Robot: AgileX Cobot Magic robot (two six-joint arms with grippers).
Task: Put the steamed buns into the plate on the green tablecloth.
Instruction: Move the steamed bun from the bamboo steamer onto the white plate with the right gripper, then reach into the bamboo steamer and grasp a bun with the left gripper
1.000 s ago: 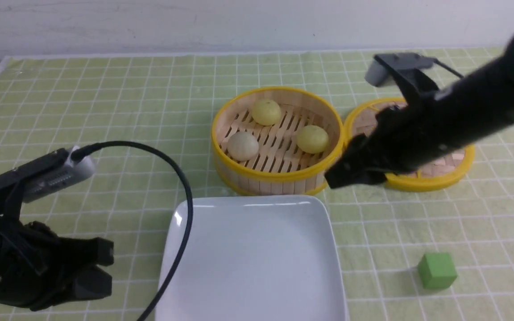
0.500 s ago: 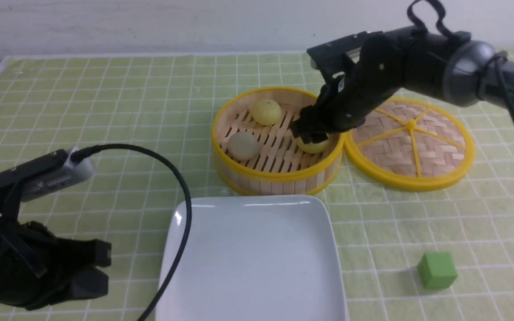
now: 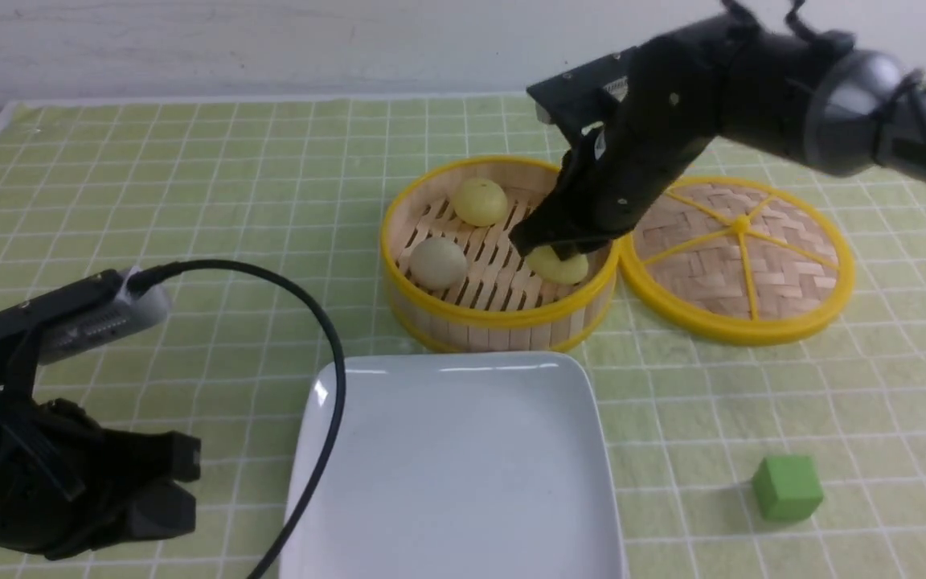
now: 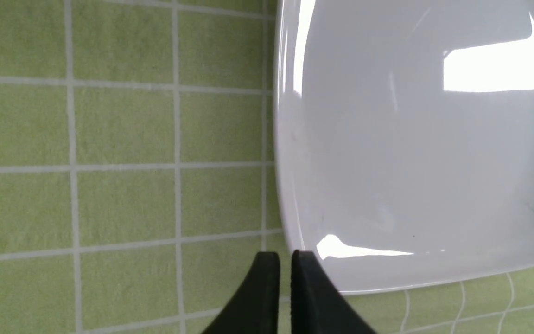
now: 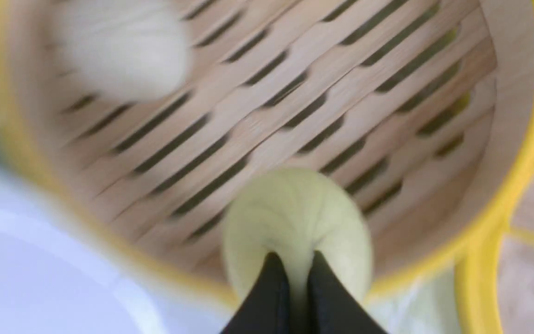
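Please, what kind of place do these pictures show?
Probably a staged tabletop in a robot lab, set like a dining table: a green tablecloth, a bamboo steamer with steamed buns, a white plate, and a stray green cube.

Tablecloth [image 3: 190, 177] yellow-green, white grid. Plate [image 3: 447, 482] glossy white. Basket [image 3: 503, 318] pale wood slats, yellow rim; lid [image 3: 784, 265] woven tan, yellow spokes. Far bun [image 3: 479, 201] and right bun [image 3: 563, 267] pale yellow, left bun [image 3: 437, 263] off-white. Cube [image 3: 787, 487] green.

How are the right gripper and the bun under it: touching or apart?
Touching. The right wrist view shows the right gripper pinched into the yellow bun, denting it.
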